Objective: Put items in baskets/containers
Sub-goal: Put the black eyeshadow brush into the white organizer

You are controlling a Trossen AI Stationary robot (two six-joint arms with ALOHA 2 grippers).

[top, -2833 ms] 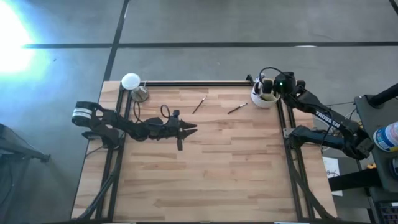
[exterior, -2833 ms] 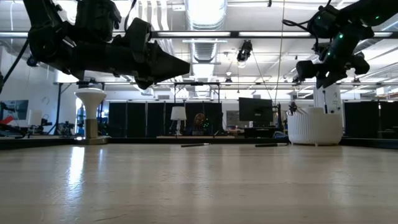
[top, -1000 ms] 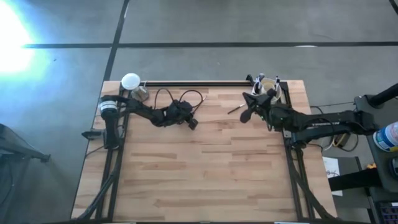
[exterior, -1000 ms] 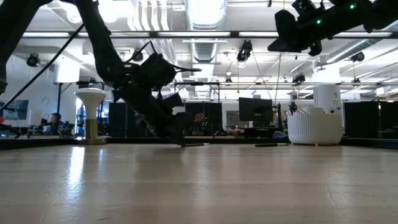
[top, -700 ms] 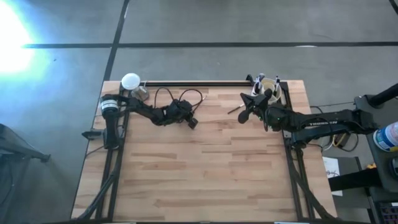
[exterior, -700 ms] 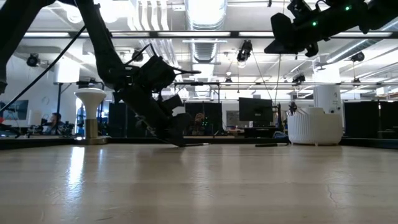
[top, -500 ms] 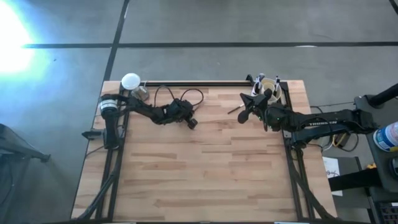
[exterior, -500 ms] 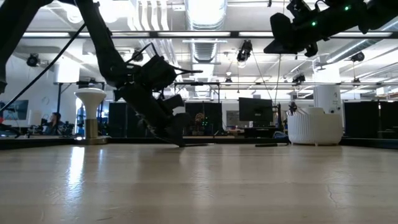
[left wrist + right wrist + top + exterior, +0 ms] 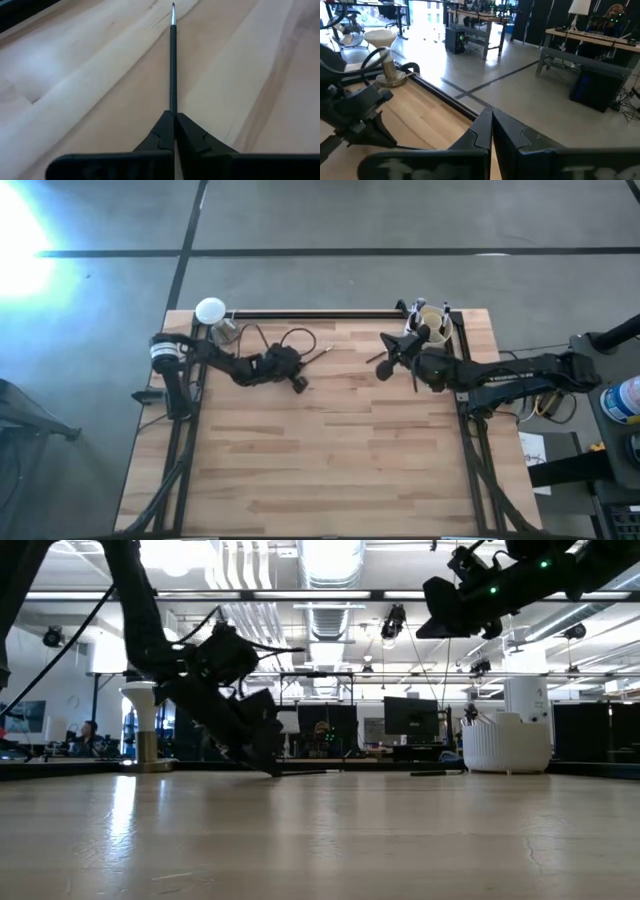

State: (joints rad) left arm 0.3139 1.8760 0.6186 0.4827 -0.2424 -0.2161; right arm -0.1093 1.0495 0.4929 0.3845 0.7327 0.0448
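Brush (image 9: 173, 60), thin and dark-handled, is lying low over the wooden table (image 9: 330, 450), its near end being pinched between the closed fingers of the left gripper (image 9: 174, 116) at the table's far left-centre. A second brush (image 9: 376, 357) is resting flat near the cream-white divided cup (image 9: 504, 745) at the far right corner. The right gripper (image 9: 491, 116) is hovering above that brush with its fingers pressed together, holding nothing.
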